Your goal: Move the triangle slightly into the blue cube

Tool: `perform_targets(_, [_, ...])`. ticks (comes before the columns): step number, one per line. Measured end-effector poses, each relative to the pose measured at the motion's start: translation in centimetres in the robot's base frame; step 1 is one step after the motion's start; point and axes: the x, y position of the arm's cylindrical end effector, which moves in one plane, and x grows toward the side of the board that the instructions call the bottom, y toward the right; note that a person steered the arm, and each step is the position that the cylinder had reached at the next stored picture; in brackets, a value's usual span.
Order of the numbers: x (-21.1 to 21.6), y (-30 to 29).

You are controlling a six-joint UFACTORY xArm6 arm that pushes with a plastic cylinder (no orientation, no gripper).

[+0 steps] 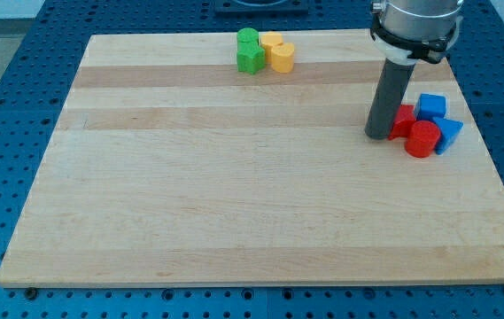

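Resting on the tabletop (234, 204), my tip (378, 136) sits at the view's right, touching or just beside the left side of a red block (402, 121), shape unclear since the rod hides part of it. No gripper on this arm, just a dark rod, so nothing is grasped. Behind that red block, toward the view's top right, is the blue cube (430, 107), pressed against it. A red cylinder (422, 139) stands in front, toward the view's bottom, w/ a second blue block (450, 134) at its right; that one looks wedge-like, poss. the triangle, can't be sure. All four are bunched together, touching. Far off at the view's top centre: two green blocks (250, 50) stacked close, and two yellow blocks (278, 51) right beside them on the right, touching. Shapes there too small to tell.
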Motion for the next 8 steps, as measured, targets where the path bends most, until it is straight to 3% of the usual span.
perform_targets(2, [0.5, -1.3])
perform_targets(4, [6.9, -2.5])
perform_targets(6, [7.9, 4.9])
perform_targets(8, [5.6, 9.2])
